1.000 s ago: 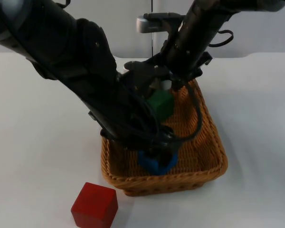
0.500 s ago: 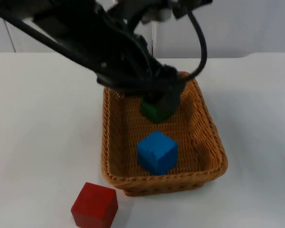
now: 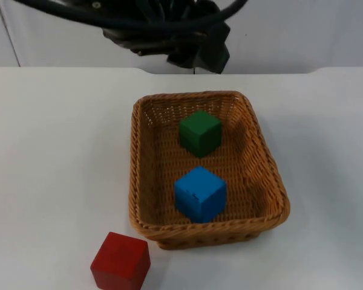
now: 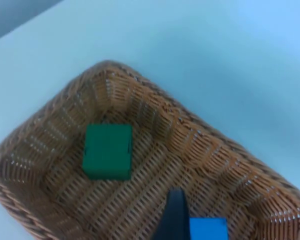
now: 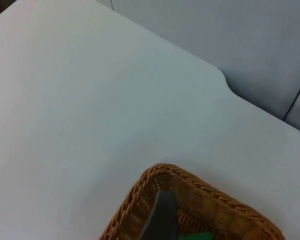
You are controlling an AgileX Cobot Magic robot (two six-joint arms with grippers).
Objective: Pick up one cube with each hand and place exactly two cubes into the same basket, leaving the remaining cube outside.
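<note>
A wicker basket (image 3: 267,181) stands mid-table with a green cube (image 3: 200,133) at its far end and a blue cube (image 3: 199,193) nearer the front, both lying free. A red cube (image 3: 120,263) rests on the table outside the basket's front left corner. My left gripper (image 3: 199,55) hangs high above the table beyond the basket's far rim. Its wrist view looks down on the basket (image 4: 215,145), the green cube (image 4: 107,151) and the blue cube (image 4: 208,230). My right gripper (image 5: 161,217) is raised higher still, over the basket's (image 5: 200,192) far corner.
White table top lies open on both sides of the basket. The grey partition wall (image 3: 302,30) closes off the far edge. The left arm shows as a dark mass above the far edge of the table.
Both arms have pulled up and back from the basket. The blue cube and then the green cube were let go and now lie in the basket. The red cube has not moved.
</note>
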